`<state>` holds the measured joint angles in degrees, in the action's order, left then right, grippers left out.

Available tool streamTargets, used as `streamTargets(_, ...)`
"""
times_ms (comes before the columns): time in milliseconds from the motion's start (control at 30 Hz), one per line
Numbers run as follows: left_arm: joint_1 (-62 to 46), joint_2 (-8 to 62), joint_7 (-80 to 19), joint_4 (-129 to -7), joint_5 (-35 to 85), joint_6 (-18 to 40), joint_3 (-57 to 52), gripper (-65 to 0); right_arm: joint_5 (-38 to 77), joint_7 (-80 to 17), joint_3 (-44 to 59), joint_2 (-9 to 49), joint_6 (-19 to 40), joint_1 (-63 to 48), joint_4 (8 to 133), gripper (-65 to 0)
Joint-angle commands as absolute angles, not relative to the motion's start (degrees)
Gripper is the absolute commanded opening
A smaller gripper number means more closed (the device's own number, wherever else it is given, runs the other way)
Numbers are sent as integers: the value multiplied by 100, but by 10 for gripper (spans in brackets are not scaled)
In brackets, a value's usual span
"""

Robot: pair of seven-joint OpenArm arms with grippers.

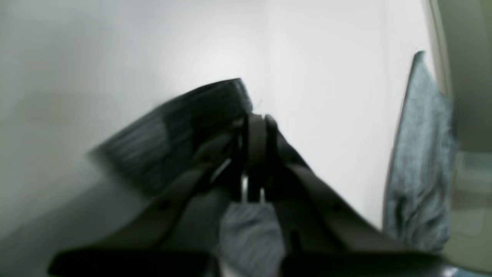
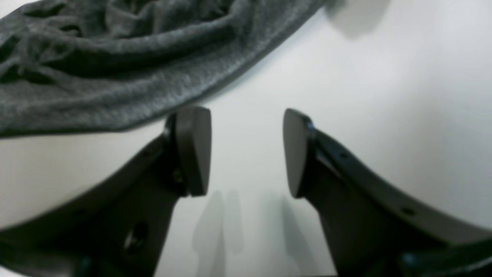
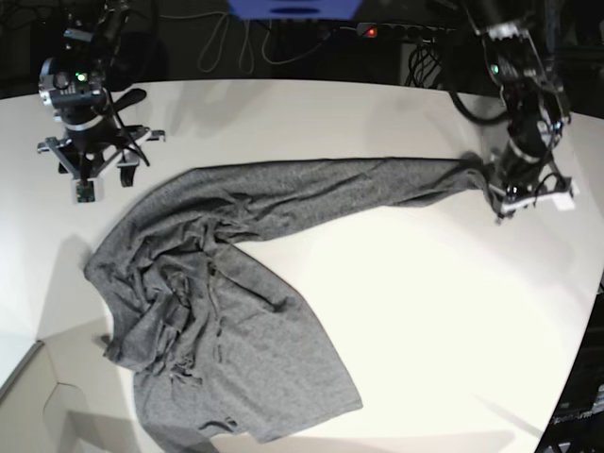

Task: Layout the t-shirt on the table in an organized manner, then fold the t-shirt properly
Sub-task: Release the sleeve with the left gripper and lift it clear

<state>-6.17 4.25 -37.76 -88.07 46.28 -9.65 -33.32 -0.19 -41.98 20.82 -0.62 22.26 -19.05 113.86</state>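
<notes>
The dark grey t-shirt (image 3: 236, 311) lies crumpled on the white table (image 3: 406, 302), its body at the front left. One long sleeve (image 3: 377, 184) is stretched out to the right. My left gripper (image 3: 493, 185) is shut on that sleeve's end; the left wrist view shows the jaws closed (image 1: 256, 129) on the dark ribbed cuff (image 1: 180, 127), with more grey cloth (image 1: 419, 165) at the right. My right gripper (image 3: 90, 184) is open and empty, beside the shirt's upper left edge. In the right wrist view its fingers (image 2: 192, 150) stand apart well above bare table, the shirt (image 2: 115, 57) beyond them.
Cables and a power strip (image 3: 377, 30) lie beyond the table's curved far edge. The table's front left corner (image 3: 33, 373) drops off near the shirt. The right edge (image 3: 590, 311) runs close behind the left arm.
</notes>
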Motion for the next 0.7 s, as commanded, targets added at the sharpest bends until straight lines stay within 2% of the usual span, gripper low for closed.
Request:
streamTargets(0, -453, 488, -3714, -8752, 4655, -927, -3354, -646, 13, -4075, 2088, -31, 2229, -1886, 11459, -344)
streamTargets(467, 92, 743, -3653, -8075, 4708, -927, -3389, -644, 13, -4075, 2088, -22, 2229, -1886, 11433, -344)
streamTargets(567, 180, 796, -3705, -7837, 4716, -901, -3618, -586, 13, -4075, 2088, -22, 2229, -1886, 11424, -344)
streamTargets(667, 198, 787, -3653, -7767, 4725, -901, -3873, -479, 13, -4075, 2079, -22, 2237, -1886, 11424, -344)
